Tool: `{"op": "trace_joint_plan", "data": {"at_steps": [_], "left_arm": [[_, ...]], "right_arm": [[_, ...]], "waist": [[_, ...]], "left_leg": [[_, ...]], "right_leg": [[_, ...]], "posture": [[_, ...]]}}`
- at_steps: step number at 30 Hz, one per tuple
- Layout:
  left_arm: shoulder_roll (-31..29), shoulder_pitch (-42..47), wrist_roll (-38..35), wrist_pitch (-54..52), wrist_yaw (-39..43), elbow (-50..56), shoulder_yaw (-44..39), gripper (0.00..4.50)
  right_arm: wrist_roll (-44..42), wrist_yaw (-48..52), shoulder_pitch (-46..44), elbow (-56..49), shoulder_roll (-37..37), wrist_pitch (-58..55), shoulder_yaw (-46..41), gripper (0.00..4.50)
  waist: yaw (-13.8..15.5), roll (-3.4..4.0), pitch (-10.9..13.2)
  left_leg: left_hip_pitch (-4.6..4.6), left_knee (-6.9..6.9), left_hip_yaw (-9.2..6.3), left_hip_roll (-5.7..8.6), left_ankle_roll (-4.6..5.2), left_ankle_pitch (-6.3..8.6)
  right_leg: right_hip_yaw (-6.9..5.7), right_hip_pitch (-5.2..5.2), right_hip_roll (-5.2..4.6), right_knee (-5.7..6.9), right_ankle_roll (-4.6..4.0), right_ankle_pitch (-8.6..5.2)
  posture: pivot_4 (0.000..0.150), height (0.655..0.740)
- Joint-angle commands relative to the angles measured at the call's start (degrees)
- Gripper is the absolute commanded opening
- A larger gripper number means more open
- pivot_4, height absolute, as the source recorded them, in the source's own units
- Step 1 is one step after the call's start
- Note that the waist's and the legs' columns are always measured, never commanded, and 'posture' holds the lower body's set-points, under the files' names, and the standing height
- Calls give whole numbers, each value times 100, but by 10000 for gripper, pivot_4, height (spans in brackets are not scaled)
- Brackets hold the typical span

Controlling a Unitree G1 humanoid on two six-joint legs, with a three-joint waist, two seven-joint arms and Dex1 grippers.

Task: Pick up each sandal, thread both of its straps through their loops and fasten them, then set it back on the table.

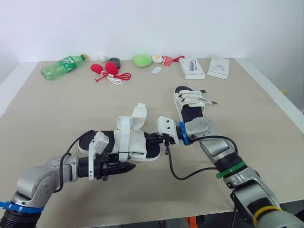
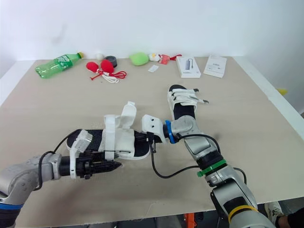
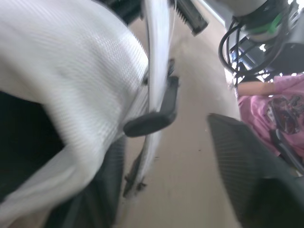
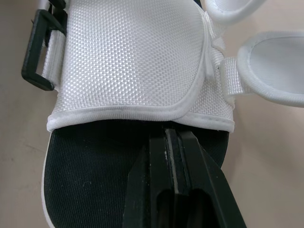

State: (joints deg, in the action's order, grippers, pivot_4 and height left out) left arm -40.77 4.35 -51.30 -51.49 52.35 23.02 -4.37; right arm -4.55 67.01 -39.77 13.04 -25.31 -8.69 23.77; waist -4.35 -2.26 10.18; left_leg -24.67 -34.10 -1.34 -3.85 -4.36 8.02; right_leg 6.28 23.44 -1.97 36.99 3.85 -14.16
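A black-soled sandal with white straps (image 1: 130,141) lies at the table's middle, and one of its two straps (image 1: 134,119) stands up loose. My left gripper (image 1: 124,167) is at its near side, open, and a hanging strap and a black loop (image 3: 156,116) sit between the fingers (image 3: 247,175). My right gripper (image 4: 172,135) is shut, its tips resting on the black footbed just under the edge of the white upper (image 4: 133,57). A second sandal (image 1: 189,104) lies farther back to the right, with its straps across the foot.
Along the far edge are a green bottle (image 1: 61,66), red bulbs with a cord (image 1: 108,71), a green lump (image 1: 141,60) and two white boxes (image 1: 192,68) (image 1: 218,67). A person in pink (image 3: 278,107) is at the table's near side.
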Motion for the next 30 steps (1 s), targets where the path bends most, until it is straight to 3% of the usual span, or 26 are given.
{"op": "trace_joint_plan", "data": {"at_steps": [1,2,4,10,17,30], "left_arm": [[-120,-78,-214,52,42,422,-304,8052],[-128,-98,-261,33,11,492,-332,3731],[-175,-139,-267,10,8,596,-328,470],[-383,-391,-82,76,191,789,-114,470],[-644,-805,-392,-23,350,1513,18,470],[-555,-432,424,668,49,1056,-21,470]], "right_arm": [[267,0,178,152,-70,-104,149,0],[271,5,180,150,-64,-106,148,0],[281,15,182,147,-53,-105,148,0],[291,47,167,159,-28,-97,165,0],[299,63,192,127,-32,-109,165,0],[309,63,225,95,-11,-122,186,0]], "waist": [[1,0,0],[0,0,0],[0,0,0],[0,0,0],[-6,0,-1],[1,0,-1]], "left_leg": [[0,0,0,0,0,0],[1,0,0,0,0,1],[1,0,0,0,0,1],[0,1,0,0,-2,3],[-1,21,2,-2,-1,12],[3,19,1,-2,2,12]], "right_leg": [[0,0,0,0,1,-1],[0,0,0,0,1,-1],[0,0,0,0,1,-1],[0,2,0,0,0,-2],[0,-5,2,0,-7,-19],[1,-4,2,0,-7,-25]], "posture": [[1500,7400],[1500,7400],[1500,7400],[1500,7400],[1500,7400],[1500,7400]]}}
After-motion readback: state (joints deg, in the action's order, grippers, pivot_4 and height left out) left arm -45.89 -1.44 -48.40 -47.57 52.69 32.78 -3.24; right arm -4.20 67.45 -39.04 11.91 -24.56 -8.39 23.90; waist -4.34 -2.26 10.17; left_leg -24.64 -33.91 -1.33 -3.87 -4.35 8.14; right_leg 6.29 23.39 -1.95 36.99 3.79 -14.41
